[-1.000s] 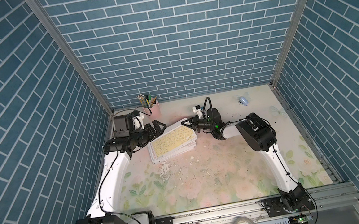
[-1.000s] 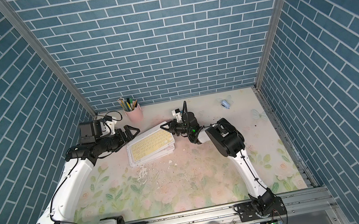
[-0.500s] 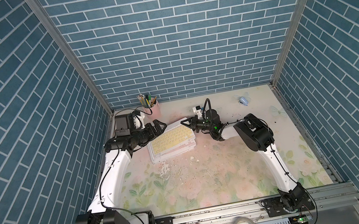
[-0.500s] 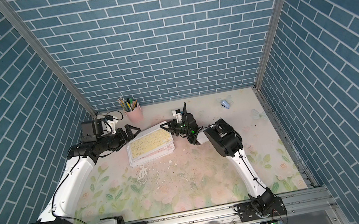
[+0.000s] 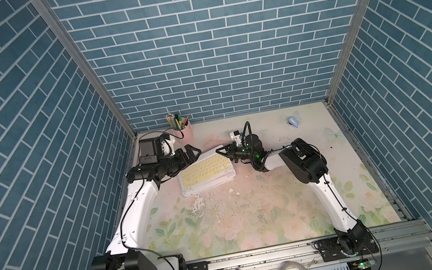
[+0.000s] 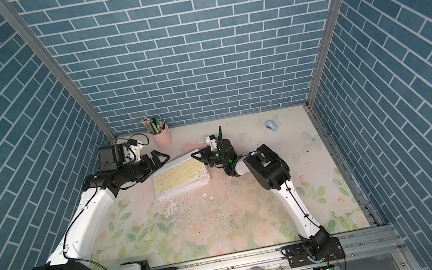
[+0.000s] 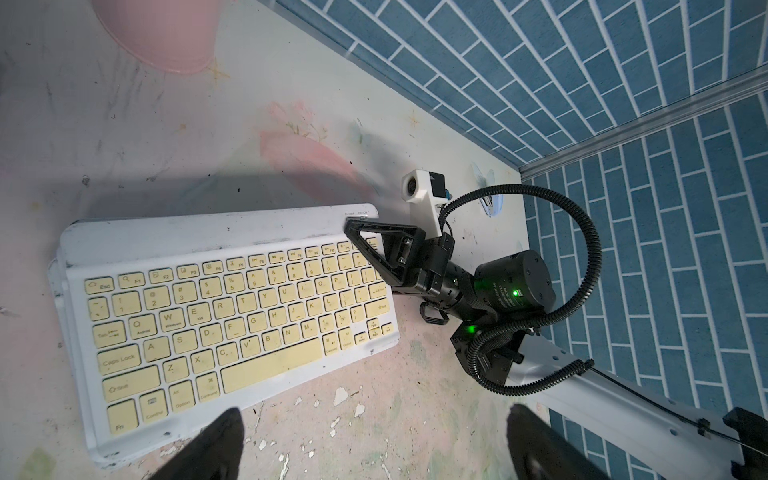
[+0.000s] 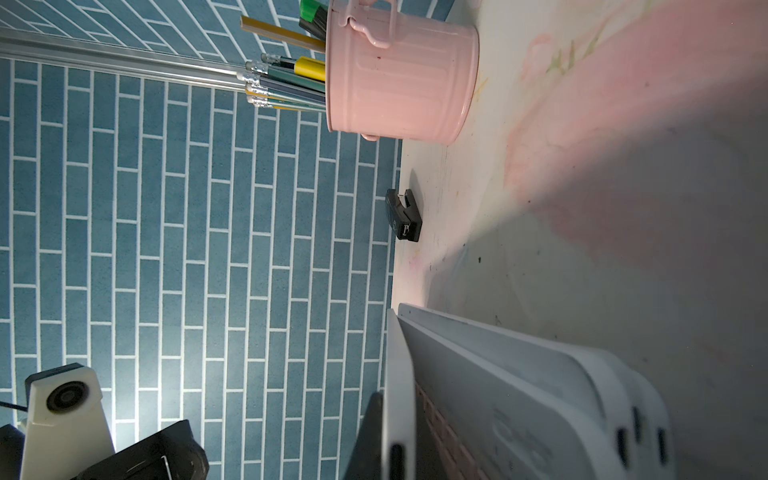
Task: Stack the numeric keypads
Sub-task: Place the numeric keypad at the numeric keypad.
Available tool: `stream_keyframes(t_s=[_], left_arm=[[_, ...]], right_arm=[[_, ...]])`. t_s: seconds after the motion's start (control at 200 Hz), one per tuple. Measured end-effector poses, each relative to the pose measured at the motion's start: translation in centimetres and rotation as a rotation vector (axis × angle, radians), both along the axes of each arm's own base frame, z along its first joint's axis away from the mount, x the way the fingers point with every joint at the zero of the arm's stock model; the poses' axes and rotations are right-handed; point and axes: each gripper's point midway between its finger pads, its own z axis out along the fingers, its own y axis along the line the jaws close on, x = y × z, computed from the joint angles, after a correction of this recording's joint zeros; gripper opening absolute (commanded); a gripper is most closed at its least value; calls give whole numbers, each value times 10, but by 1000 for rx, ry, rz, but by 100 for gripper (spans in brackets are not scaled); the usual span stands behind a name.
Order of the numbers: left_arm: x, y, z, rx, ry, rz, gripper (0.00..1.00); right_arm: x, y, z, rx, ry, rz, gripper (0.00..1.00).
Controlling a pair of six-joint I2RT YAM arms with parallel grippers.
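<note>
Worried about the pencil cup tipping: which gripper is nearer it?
Left. Left gripper is close beside the pencil cup; right gripper is farther, gripping the top keypad at its corner.

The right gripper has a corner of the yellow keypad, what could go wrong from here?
1. The right gripper pinches only the far corner of the yellow-keyed keypad, whose edge sits lifted off the lower keypads; it could slip or pivot askew.
2. The layers sit offset, so a drag may shift them further.
3. The open left gripper hovers close by; a collision looks possible.
</note>
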Motion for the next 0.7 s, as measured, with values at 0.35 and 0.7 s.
stream_keyframes(t_s=[0.35,0.7], left_arm=[[0,-1,0,-3,0,-3,99],[0,-1,0,-3,0,-4,100]], right_arm=[[-1,-2,-17,-70,30,4,24],[1,-13,-15,-174,-22,13,35]])
